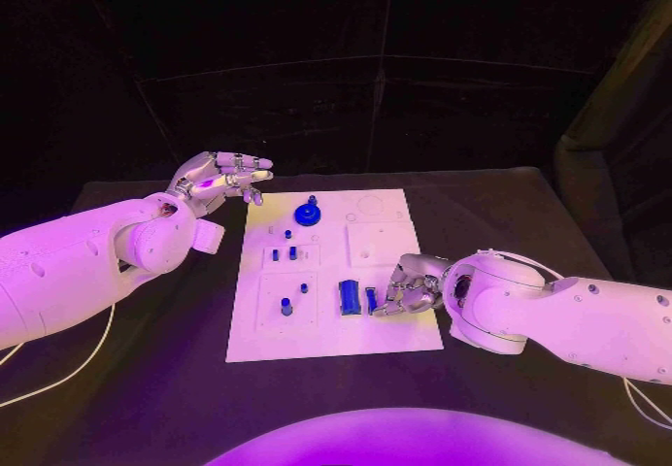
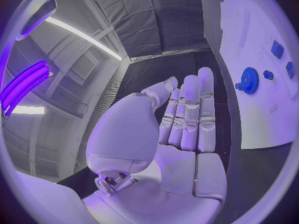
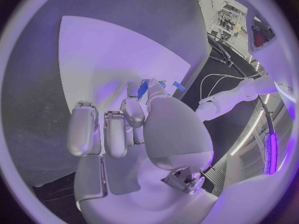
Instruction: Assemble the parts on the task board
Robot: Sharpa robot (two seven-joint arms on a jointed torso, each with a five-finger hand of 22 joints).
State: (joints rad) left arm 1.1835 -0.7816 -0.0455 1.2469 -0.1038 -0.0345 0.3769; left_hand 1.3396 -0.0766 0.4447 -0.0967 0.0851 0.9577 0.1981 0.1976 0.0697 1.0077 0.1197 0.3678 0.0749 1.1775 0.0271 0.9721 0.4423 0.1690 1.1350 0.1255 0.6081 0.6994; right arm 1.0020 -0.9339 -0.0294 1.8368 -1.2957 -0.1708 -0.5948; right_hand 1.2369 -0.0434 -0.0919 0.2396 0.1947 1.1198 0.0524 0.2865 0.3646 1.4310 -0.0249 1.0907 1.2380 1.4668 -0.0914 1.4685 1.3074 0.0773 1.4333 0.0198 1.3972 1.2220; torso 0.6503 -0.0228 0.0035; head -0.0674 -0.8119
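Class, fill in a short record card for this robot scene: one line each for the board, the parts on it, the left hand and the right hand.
board: white task board lying flat on the black table
parts: blue gear near the far edge; small blue pieces further in; long blue block near the right hand
left hand: left hand raised off the board's far left corner, fingers straight, holding nothing
right hand: right hand low over the board's right side, fingers curled at a thin blue piece; whether it grips it cannot be told
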